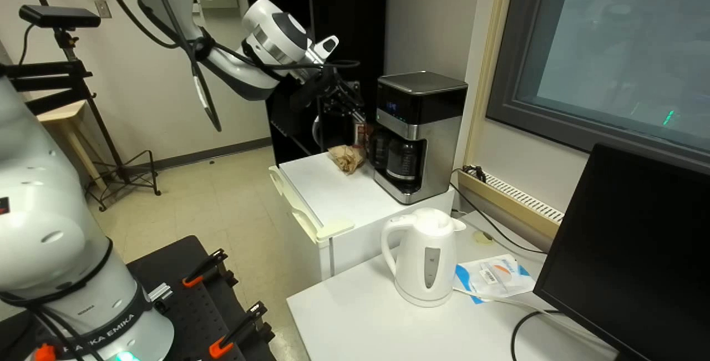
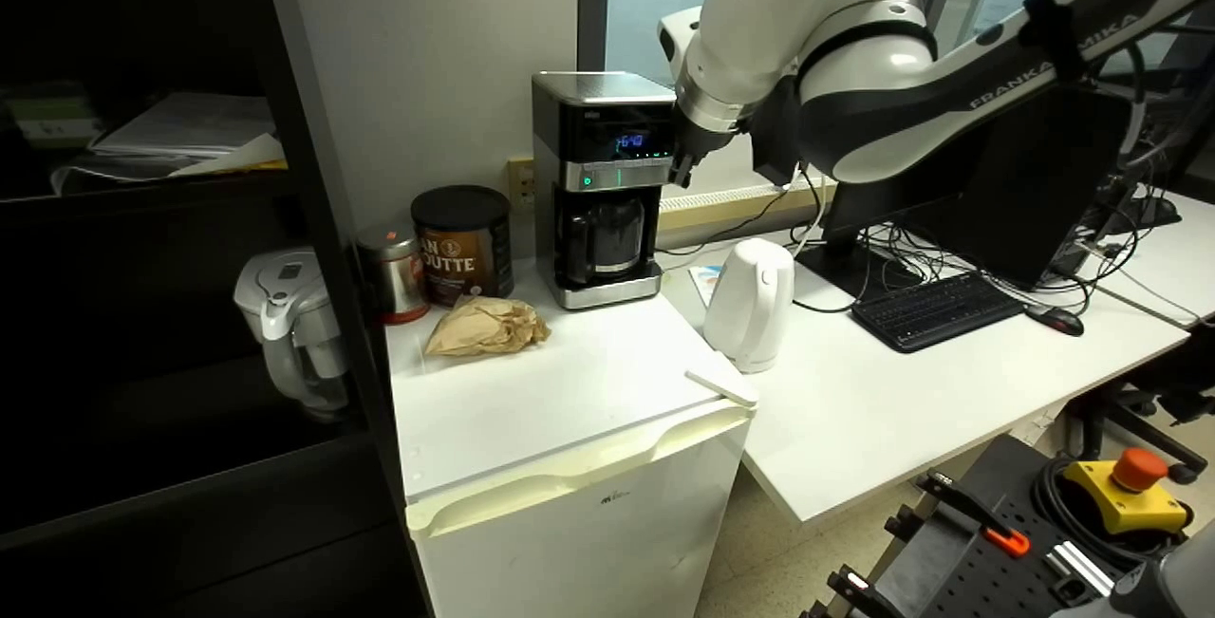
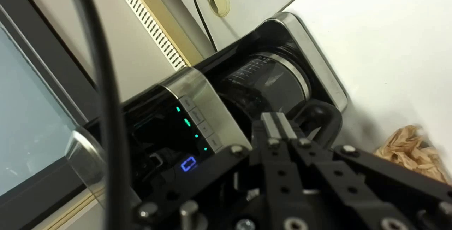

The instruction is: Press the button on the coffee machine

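The coffee machine, a boxy black and silver drip maker, stands on a white fridge in both exterior views [image 1: 444, 150] [image 2: 607, 86] and fills much of the wrist view [image 3: 219, 106]. Its display is lit blue. A row of small grey buttons [image 3: 200, 122] beside green lights shows in the wrist view; a green-lit button [image 2: 588, 180] sits on the silver band. The dark carafe [image 3: 272, 78] is in its recess. My gripper [image 3: 279, 125] is shut with nothing between its fingertips. It is at the machine's front, its tips appearing over the carafe handle [image 3: 328, 117]; contact cannot be told.
A crumpled paper bag [image 2: 487, 326], a coffee can [image 2: 462, 248] and a metal canister [image 2: 394, 276] stand beside the machine on the fridge top [image 2: 532, 400]. A white kettle [image 1: 421, 261] and a monitor [image 1: 638, 239] are on the desk. A dark shelf [image 2: 323, 172] rises alongside.
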Controlling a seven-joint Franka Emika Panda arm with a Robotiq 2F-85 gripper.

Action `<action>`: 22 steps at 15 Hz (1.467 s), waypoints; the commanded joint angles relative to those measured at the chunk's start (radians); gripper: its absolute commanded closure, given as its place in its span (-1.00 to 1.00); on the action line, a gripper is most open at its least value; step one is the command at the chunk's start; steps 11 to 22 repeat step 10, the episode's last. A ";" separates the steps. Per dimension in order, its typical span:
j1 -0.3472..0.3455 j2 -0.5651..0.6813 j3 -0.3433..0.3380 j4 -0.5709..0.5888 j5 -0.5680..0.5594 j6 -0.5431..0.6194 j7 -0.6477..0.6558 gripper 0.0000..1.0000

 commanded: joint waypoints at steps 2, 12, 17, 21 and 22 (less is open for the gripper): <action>0.015 -0.115 0.011 -0.115 -0.007 0.016 0.006 1.00; 0.040 -0.205 0.021 -0.200 -0.005 0.017 0.007 1.00; 0.040 -0.205 0.021 -0.200 -0.005 0.017 0.007 1.00; 0.040 -0.205 0.021 -0.200 -0.005 0.017 0.007 1.00; 0.040 -0.205 0.021 -0.200 -0.005 0.017 0.007 1.00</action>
